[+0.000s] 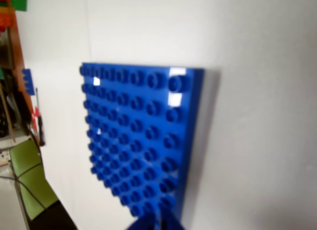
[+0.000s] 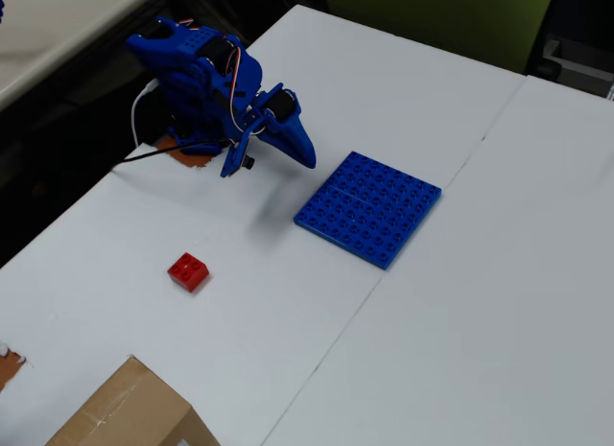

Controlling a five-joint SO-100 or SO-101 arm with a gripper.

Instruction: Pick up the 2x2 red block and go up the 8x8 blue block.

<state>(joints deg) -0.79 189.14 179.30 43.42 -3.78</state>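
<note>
The 2x2 red block (image 2: pixel 188 271) lies alone on the white table, left of centre in the overhead view; the wrist view does not show it. The 8x8 blue block (image 2: pixel 368 207) lies flat to the right of it and fills the middle of the wrist view (image 1: pixel 138 141). My blue gripper (image 2: pixel 305 158) hangs above the table just left of the plate's far corner, well away from the red block. Its fingers look pressed together with nothing between them. In the wrist view only the fingertips (image 1: pixel 148 224) poke in at the bottom edge.
A cardboard box (image 2: pixel 134 412) sits at the table's near left corner. A seam (image 2: pixel 422 216) runs between two white table panels right of the plate. A green chair (image 2: pixel 451 19) stands beyond the far edge. The arm's base (image 2: pixel 187 101) is at the upper left.
</note>
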